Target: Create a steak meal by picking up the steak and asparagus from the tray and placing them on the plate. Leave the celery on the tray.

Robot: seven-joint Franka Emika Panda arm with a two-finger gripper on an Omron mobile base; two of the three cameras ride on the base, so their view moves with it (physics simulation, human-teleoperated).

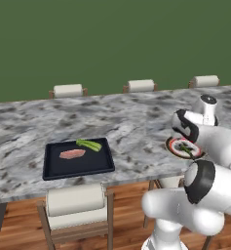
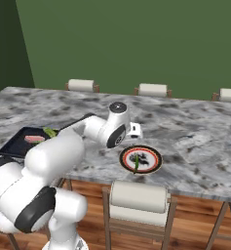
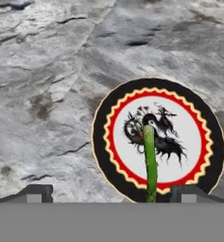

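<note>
The thin dark green asparagus stalk point(image 3: 150, 163) lay on the round red-rimmed plate point(image 3: 208, 142) near the table's front edge, the tool point(image 3: 111, 193) released above it — the mottled pink steak point(image 1: 71, 154) remained on the black tray point(image 1: 52, 168).

dark green asparagus point(image 3: 150, 160), red-rimmed plate point(image 3: 114, 142)

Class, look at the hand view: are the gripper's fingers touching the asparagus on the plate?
Apart. In the hand view the asparagus lies on the plate, and both fingers stand wide to either side with bare gaps between.
</note>
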